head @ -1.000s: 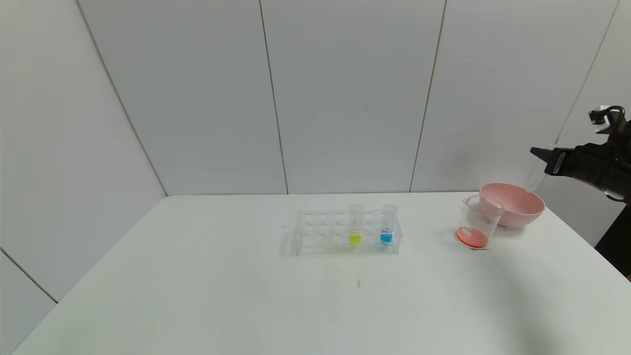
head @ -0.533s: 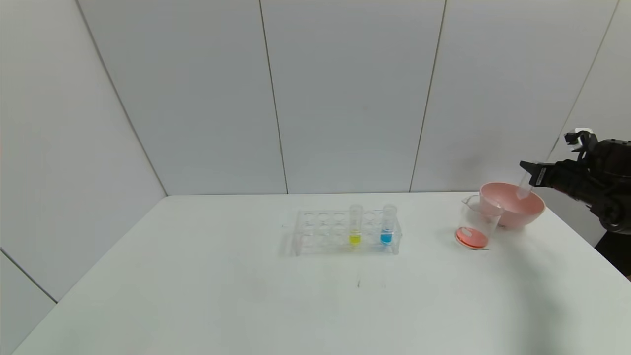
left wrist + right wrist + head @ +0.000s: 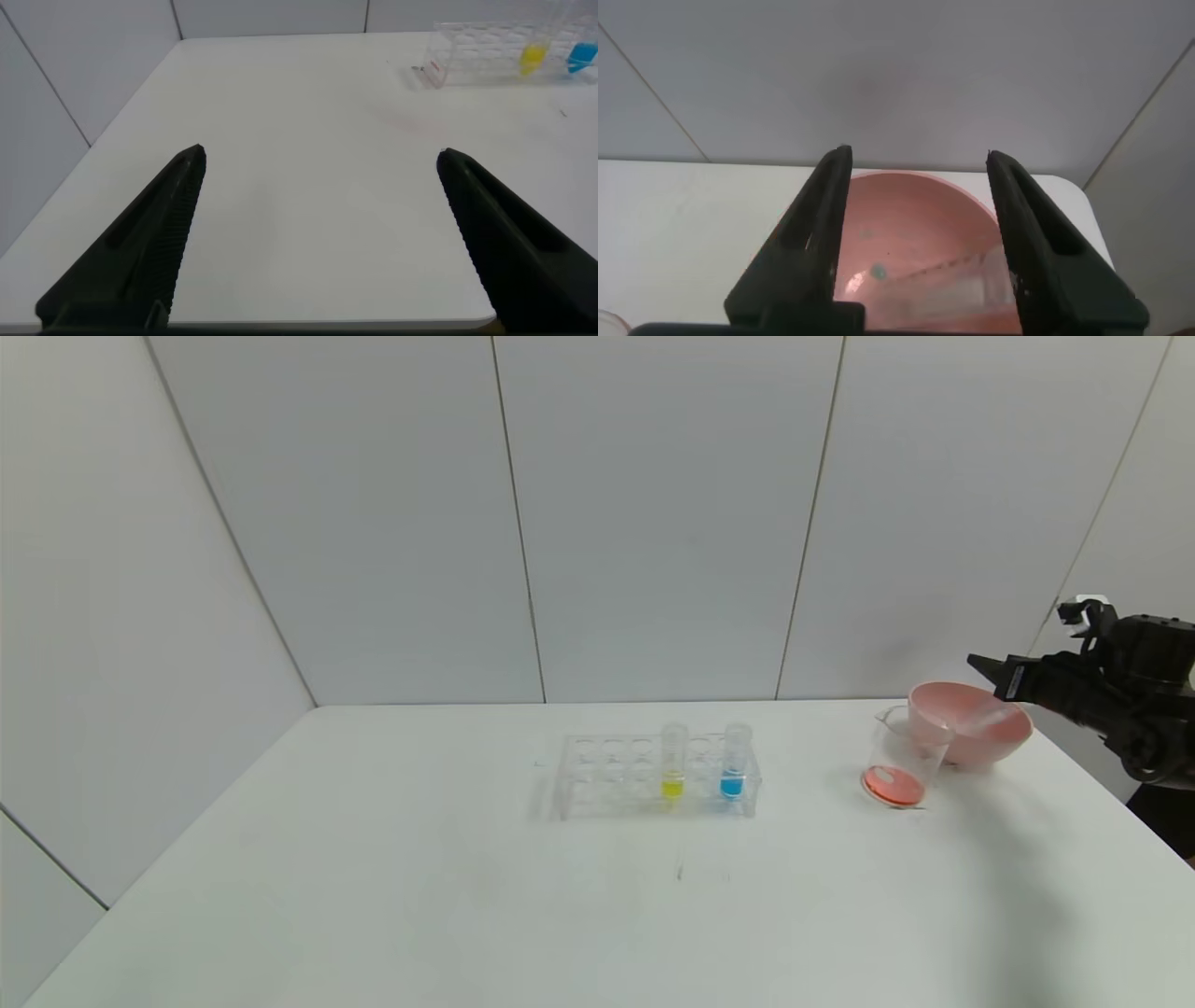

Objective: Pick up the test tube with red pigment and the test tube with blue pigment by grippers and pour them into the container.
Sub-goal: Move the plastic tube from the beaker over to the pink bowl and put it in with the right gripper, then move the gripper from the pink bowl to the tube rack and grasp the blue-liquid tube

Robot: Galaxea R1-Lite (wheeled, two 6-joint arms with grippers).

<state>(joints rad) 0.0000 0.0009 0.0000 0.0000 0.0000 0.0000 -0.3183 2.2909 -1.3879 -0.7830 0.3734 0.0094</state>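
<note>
A: What stands at the left and centre of the worktop (image 3: 373,896)?
B: The left claw (image 3: 318,233) hovers over bare worktop with its jaws spread, grasping nothing. At centre, a clear rack (image 3: 653,777) carries two upright tubes, long axes vertical and mouths up: one with yellow liquid (image 3: 673,767), and just right of it the test tube with blue pigment (image 3: 735,765).

A: And to the right?
B: The container (image 3: 903,765) stands upright with red-orange liquid at its bottom, touching the pink bowl (image 3: 971,721) behind it. An emptied clear tube (image 3: 957,285) lies on its side inside the bowl, long axis roughly level; which end is its mouth cannot be told. The right claw (image 3: 920,233) hangs above the bowl, jaws parted and released, tips pointing toward the robot's left in the head view.
</note>
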